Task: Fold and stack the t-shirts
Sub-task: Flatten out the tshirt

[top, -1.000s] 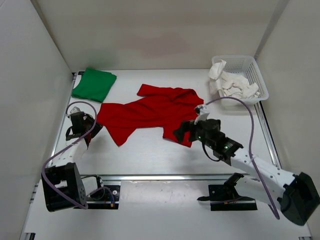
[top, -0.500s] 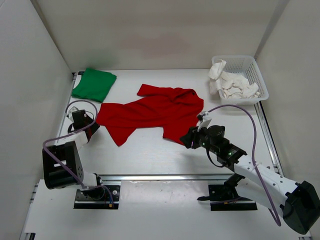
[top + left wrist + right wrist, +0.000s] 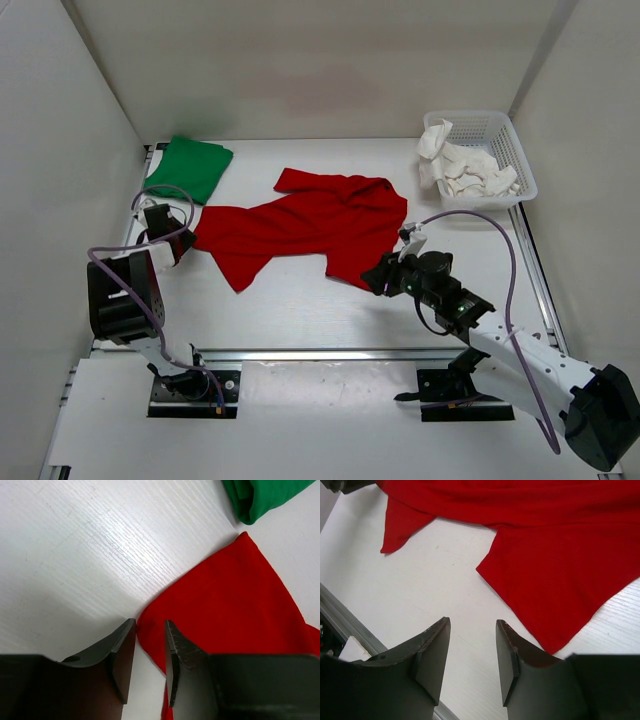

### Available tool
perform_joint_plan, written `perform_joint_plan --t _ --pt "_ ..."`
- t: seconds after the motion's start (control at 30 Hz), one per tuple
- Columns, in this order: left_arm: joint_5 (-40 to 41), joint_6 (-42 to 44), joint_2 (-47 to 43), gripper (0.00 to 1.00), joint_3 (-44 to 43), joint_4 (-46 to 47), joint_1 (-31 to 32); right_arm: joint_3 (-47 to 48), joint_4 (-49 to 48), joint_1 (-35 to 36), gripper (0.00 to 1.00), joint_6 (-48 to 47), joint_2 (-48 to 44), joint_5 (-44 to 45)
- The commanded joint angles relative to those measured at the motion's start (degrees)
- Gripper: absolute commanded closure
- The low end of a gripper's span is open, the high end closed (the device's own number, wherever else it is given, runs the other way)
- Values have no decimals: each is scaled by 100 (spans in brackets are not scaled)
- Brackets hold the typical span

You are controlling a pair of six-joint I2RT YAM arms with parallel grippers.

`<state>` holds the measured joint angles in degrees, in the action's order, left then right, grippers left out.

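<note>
The red t-shirt (image 3: 300, 225) lies spread and rumpled in the middle of the table. The green t-shirt (image 3: 188, 167) lies folded at the back left. The white t-shirt (image 3: 462, 168) is bunched in the basket. My left gripper (image 3: 183, 245) is open at the red shirt's left corner. In the left wrist view that corner (image 3: 150, 630) sits between the narrowly parted fingers of the gripper (image 3: 150, 665), with the green shirt (image 3: 265, 495) beyond. My right gripper (image 3: 376, 278) is open and empty over bare table (image 3: 472, 655), just left of the red shirt's near hem corner (image 3: 560, 580).
The white plastic mesh basket (image 3: 517, 150) stands at the back right. White walls close in the left, back and right sides. A metal rail (image 3: 320, 353) runs along the near edge of the table, with both arm bases on its near side.
My left gripper has moved away from me to the red shirt's left corner. My right gripper has moved slightly nearer and to the right, off the cloth to the hem's corner.
</note>
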<state>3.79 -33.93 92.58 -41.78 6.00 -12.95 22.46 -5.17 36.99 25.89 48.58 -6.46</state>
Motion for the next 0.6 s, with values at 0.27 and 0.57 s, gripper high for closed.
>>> perform_joint_plan --t 0.27,0.57 --pt "86 1 15 60 -365 -458 12 101 -186 -192 60 100 -340 -4" --pt "298 106 471 62 -1024 -1293 100 136 -72 -553 60 127 -753 -180"
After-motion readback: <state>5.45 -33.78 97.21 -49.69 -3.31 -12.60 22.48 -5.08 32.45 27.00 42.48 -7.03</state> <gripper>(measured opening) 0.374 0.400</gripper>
